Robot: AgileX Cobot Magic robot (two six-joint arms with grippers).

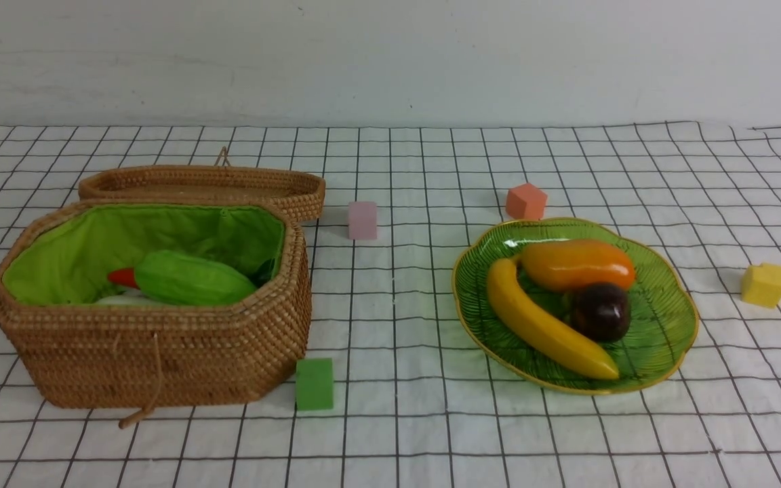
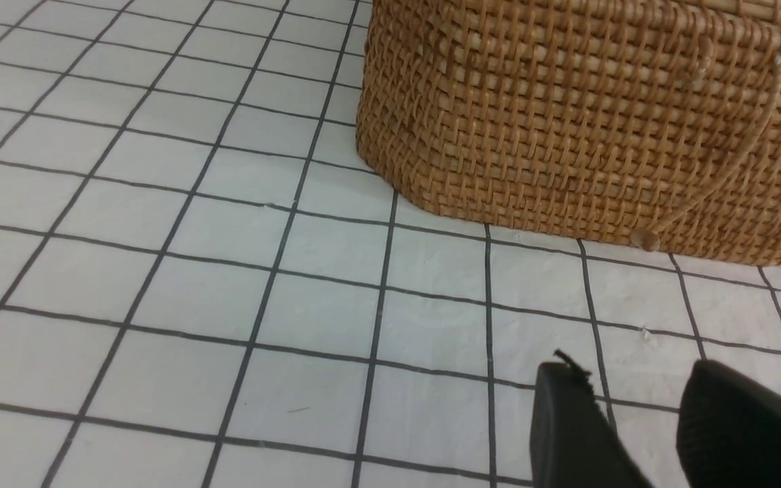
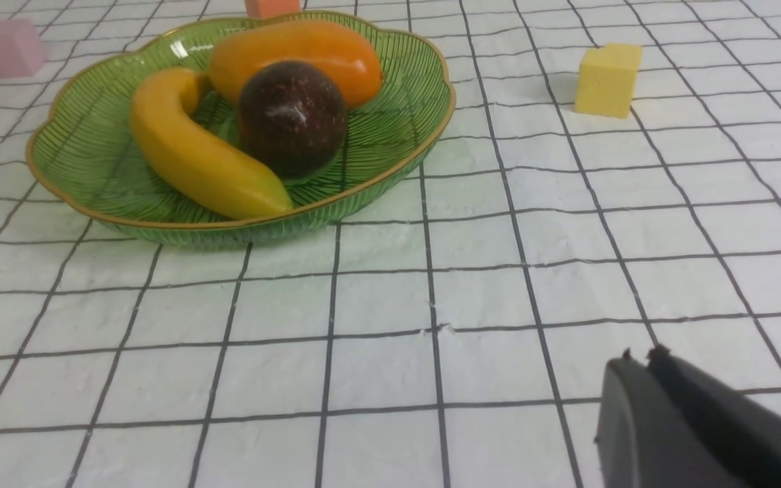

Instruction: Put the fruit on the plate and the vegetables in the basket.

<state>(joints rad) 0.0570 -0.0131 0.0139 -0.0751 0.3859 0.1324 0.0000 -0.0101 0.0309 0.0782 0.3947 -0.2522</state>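
The green glass plate [image 1: 662, 325] holds the yellow banana [image 1: 539, 325], the orange mango [image 1: 577, 264] and the dark mangosteen [image 1: 601, 310]; all also show in the right wrist view: plate [image 3: 397, 142], banana [image 3: 194, 156], mango [image 3: 295, 57], mangosteen [image 3: 292, 115]. The open wicker basket [image 1: 160, 352] holds the green gourd [image 1: 190, 279], a bit of the red pepper [image 1: 123, 276] and a white sliver of radish [image 1: 119, 299]. My left gripper [image 2: 634, 373] is open and empty, near the basket's wall [image 2: 567, 122]. My right gripper [image 3: 641, 359] is shut and empty, apart from the plate. Neither gripper shows in the front view.
The basket lid [image 1: 207, 184] lies open behind the basket. Foam cubes sit on the checked cloth: green [image 1: 314, 383] by the basket's front corner, pink [image 1: 362, 220], orange [image 1: 526, 201] behind the plate, yellow [image 1: 763, 285] to the plate's right, also in the right wrist view [image 3: 607, 79].
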